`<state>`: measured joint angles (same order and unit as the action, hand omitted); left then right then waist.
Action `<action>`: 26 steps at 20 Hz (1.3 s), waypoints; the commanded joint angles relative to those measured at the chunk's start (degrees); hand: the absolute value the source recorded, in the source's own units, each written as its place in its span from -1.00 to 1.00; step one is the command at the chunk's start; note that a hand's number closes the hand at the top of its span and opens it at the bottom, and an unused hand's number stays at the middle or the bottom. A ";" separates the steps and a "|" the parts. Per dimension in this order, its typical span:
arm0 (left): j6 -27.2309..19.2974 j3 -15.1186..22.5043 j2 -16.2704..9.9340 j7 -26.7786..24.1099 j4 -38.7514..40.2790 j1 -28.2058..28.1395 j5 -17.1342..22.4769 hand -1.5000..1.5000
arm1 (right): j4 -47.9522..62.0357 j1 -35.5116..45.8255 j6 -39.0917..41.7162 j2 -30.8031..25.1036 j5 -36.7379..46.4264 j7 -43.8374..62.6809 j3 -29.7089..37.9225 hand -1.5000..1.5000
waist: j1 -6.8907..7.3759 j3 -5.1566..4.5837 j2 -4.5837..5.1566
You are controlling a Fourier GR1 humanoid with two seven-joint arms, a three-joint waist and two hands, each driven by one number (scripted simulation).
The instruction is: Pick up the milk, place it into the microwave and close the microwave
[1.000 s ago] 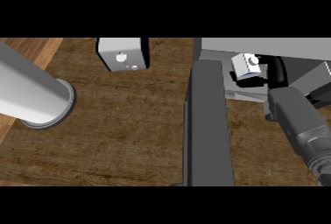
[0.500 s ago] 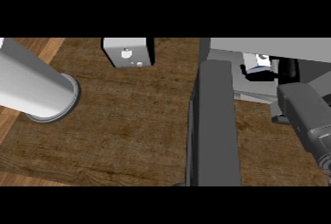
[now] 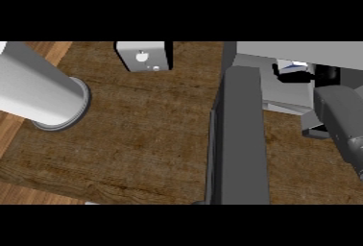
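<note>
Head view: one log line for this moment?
milk: inside microwave | right hand: on milk | door: open | left hand: unseen

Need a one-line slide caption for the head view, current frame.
Right hand reaches into the open microwave with the milk, microwave door swung wide over the wooden counter.

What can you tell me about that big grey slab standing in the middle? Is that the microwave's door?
It looks like it. The dark grey microwave door is a long flat panel seen edge-on, swung open and jutting from the light grey microwave body at upper right toward the view's lower edge, over the brown wooden counter. It looks smooth and matte. The right forearm passes beside it; no hand visibly touches it.
</note>
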<state>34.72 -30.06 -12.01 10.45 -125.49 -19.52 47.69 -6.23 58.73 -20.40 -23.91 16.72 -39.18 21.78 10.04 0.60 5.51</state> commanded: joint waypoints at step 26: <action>1.25 0.35 -2.01 -0.20 3.66 4.39 -5.66 -1.00 | 2.81 6.16 3.91 3.90 2.97 4.61 -2.46 -1.00 | 3.19 -0.32 -0.11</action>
<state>35.82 -29.67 -14.01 10.41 -122.31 -15.45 42.65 -4.59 63.31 -16.06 -21.65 17.92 -37.27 21.03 12.66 0.45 5.76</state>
